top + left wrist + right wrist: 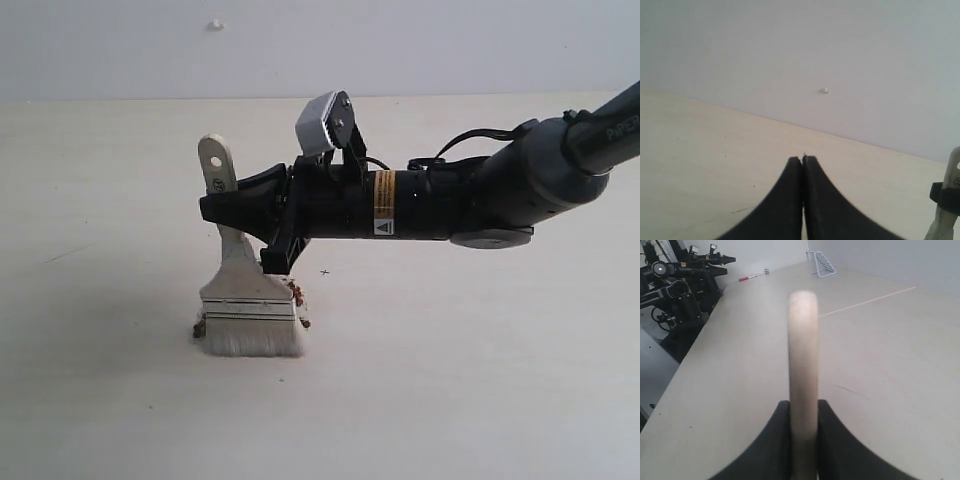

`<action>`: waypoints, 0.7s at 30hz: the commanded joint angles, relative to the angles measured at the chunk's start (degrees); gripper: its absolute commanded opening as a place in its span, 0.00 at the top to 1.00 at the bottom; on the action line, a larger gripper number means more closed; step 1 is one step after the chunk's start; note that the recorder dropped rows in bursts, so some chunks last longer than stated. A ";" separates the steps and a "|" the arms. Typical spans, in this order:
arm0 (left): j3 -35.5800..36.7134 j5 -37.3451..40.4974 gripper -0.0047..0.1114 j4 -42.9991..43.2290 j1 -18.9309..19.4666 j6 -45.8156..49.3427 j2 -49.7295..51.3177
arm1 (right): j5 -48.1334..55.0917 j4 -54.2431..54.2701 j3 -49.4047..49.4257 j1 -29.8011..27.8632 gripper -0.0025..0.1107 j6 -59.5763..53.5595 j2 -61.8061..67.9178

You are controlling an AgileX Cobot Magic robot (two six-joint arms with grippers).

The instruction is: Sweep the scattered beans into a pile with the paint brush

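we are clamping right gripper (228, 207) on paint brush (247, 288) handle | brush axis running 12-to-6, bristles (252, 342) meeting table (460, 390) | beans (298, 293) peeking at 5 o'clock below grip, beside ferrule (250, 309) | left gripper (802, 161) sitting closed, empty, farther off

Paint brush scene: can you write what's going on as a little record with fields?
paint brush: nearly upright, bristles pressed on the table
right end effector: shut on the brush handle
left end effector: shut, holding nothing
beans: a few reddish-brown ones show at the brush's edges
pile: none clearly visible
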 commanded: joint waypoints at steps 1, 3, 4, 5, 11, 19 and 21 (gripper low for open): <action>0.03 -0.17 0.96 0.06 -0.25 -0.21 -0.37 | -0.61 -3.49 -0.76 -0.30 0.98 2.88 0.02; 0.03 -0.17 0.96 0.06 -0.25 -0.21 -0.37 | -0.61 -6.03 -0.86 -0.30 0.98 3.15 -0.50; 0.03 -0.17 0.96 0.06 -0.25 -0.21 -0.37 | -0.51 -8.36 -0.86 -0.30 0.98 4.02 -1.22; 0.03 -0.17 0.96 0.06 -0.25 -0.21 -0.37 | -0.76 -9.29 -0.86 -0.30 0.98 5.12 -1.83; 0.03 -0.17 0.96 0.06 -0.25 -0.21 -0.37 | -2.69 -13.88 -0.86 -0.30 0.98 9.15 -10.09; 0.03 -0.17 0.96 0.06 -0.25 -0.21 -0.37 | 37.08 -13.00 -0.86 -0.30 0.98 18.28 -21.20; 0.03 -0.17 0.96 0.06 -0.25 -0.21 -0.37 | 45.84 -11.50 -0.86 -0.30 0.98 25.08 -22.02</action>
